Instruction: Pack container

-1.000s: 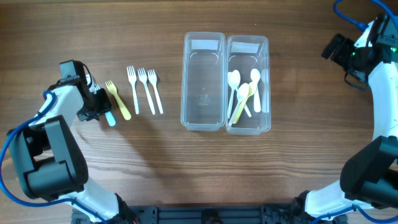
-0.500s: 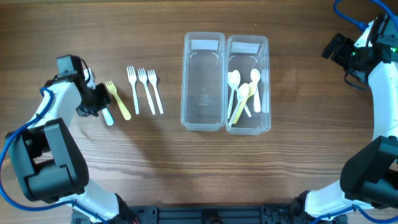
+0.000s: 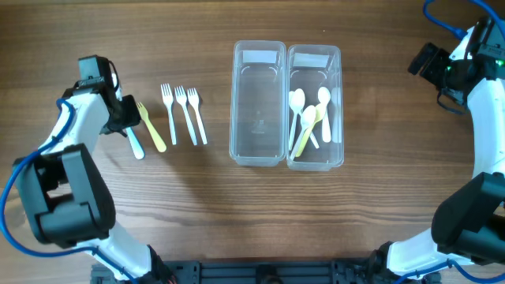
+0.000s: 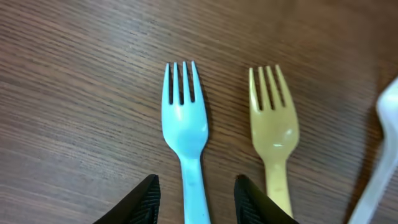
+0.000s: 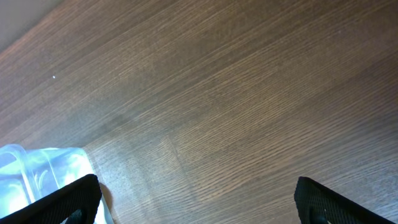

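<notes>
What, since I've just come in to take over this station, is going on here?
The robot is packing plastic cutlery into two clear containers. The left end effector hangs open over the blue fork, jaws either side of its handle, not gripping. A yellow fork and three white forks lie beside it on the table. The right container holds several spoons; the left container is empty. The right end effector is open, off to the side.

Light: bright, even, diffuse, from overhead. Shadows: soft and faint along the clear containers (image 3: 235,102) on the table (image 3: 237,213). Glare: pale sheen on the wood in the right wrist view, upper left. Focus: overhead view sharp; blue fork (image 4: 185,130) crisp; white fork (image 4: 380,168) at the frame edge blurred.
</notes>
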Controlling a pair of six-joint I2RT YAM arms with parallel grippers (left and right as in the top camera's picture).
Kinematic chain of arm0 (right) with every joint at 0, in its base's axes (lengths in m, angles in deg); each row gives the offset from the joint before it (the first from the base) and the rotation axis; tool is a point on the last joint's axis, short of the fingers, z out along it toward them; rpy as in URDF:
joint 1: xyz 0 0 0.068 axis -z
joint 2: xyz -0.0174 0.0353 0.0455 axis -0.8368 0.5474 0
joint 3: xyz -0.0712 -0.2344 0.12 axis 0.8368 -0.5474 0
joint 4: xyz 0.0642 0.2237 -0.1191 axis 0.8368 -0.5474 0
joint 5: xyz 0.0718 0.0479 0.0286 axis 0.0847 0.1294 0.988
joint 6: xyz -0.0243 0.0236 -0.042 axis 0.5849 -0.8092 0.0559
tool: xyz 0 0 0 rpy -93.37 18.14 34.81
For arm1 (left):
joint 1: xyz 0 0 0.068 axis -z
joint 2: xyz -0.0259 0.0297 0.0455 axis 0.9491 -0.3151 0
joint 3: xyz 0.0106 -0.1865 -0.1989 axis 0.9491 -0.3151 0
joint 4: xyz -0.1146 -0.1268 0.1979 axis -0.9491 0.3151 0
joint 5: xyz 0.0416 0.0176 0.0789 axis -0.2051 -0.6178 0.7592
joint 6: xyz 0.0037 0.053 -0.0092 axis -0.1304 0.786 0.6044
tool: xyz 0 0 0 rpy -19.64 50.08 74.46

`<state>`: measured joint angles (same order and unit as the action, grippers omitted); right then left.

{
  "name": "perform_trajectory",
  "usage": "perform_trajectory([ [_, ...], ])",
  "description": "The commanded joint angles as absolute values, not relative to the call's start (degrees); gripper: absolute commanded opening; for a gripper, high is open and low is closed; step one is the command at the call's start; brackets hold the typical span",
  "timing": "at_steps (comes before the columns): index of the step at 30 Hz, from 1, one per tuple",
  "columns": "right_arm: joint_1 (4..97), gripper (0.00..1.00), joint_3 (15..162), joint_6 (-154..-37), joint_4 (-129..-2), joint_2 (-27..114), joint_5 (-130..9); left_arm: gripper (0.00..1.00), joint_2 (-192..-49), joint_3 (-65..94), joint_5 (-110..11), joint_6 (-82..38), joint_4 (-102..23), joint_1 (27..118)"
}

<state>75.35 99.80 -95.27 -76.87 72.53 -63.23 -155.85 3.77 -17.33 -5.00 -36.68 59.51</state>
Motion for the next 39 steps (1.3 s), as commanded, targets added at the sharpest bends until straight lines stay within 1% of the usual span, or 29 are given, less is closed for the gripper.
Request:
perform_trajectory([
  [1, 75.16, 0.99, 100.28, -95.32, -77.44, 72.86, -62.36, 0.38, -158.61, 3.62, -16.52, -3.85, -37.65, 59.25],
  [3, 75.16, 0.99, 100.28, -95.29, -77.7, 72.86, -62.36, 0.4, -158.82, 3.62, -16.09, -3.85, -39.2, 59.23],
  [7, 75.16, 0.99, 100.28, -95.29, -77.7, 72.86, -62.36, 0.39, -159.59, 3.62, -16.09, -3.87, -40.18, 58.81],
  [14, 75.16, 0.99, 100.28, -95.27, -77.64, 72.86, -62.38, 0.31, -162.15, 3.62, -16.09, -3.87, -37.49, 58.75],
  [15, 75.16, 0.99, 100.28, -95.29, -77.64, 72.86, -62.38, 0.29, -162.15, 3.62, -16.11, -3.89, -37.47, 58.57],
  [19, 75.16, 0.99, 100.28, -95.25, -77.64, 72.86, -62.38, 0.13, -162.15, 3.62, -16.17, -4.35, -36.4, 58.51],
  [20, 75.16, 1.0, 100.28, -95.27, -77.64, 72.86, -62.38, 0.11, -162.15, 3.62, -16.17, -4.54, -36.07, 58.51],
  [22, 75.16, 0.99, 100.28, -95.29, -77.64, 72.86, -62.36, 0.04, -162.12, 3.64, -16.17, -5.22, -34.43, 58.51],
  [26, 75.16, 0.99, 100.28, -95.32, -77.11, 72.86, -62.36, 0.04, -161.58, 4.8, -16.13, -5.16, -31.26, 58.66],
  [30, 75.16, 0.99, 100.28, -95.29, -76.67, 72.86, -62.36, 0.04, -157.51, 11.66, -16.15, -5.2, -23.85, 59.58],
  [33, 75.16, 0.99, 100.28, -95.32, -76.52, 72.86, -62.36, 0.04, -154.34, 16.69, -16.15, -5.2, -19.18, 62.83],
  [35, 75.16, 1.0, 100.28, -95.29, -76.48, 72.86, -62.36, 0.04, -152.31, 19.27, -17.33, -5.2, -17.34, 67.23],
  [37, 75.16, 1.0, 100.28, -95.32, -76.48, 72.86, -62.36, 0.04, -150.76, 21.63, -22.16, -5.42, -17.17, 73.5],
  [39, 75.16, 1.0, 100.28, -95.32, -76.5, 72.86, -62.36, 0.04, -150.19, 24.23, -23.5, -5.42, -17.89, 80.49],
])
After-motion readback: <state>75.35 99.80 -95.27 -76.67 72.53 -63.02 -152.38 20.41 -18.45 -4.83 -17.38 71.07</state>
